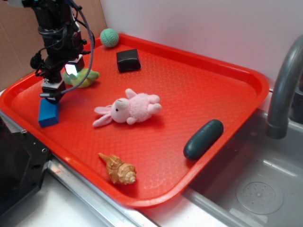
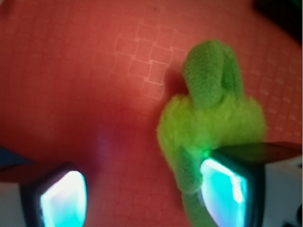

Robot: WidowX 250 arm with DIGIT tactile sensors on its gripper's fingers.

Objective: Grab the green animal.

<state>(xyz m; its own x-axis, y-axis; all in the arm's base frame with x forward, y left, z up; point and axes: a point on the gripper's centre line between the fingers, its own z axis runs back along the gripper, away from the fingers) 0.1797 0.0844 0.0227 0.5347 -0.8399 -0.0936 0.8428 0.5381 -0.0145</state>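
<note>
The green animal (image 1: 85, 78) is a small yellow-green plush toy lying on the red tray (image 1: 199, 90) near its far left side. In the wrist view the green animal (image 2: 213, 113) fills the right centre, and one limb lies against the right fingertip (image 2: 227, 189). My gripper (image 1: 63, 80) hangs just left of the toy, low over the tray. Its jaws stand wide apart with bare tray between them, so my gripper (image 2: 144, 194) is open and holds nothing. The arm hides part of the toy in the exterior view.
On the tray lie a blue block (image 1: 49, 113), a pink plush rabbit (image 1: 128, 109), a teal crocheted ball (image 1: 109, 37), a black box (image 1: 128, 60), a dark oblong object (image 1: 203, 138) and a seashell (image 1: 118, 169). A faucet (image 1: 284, 80) and sink stand right.
</note>
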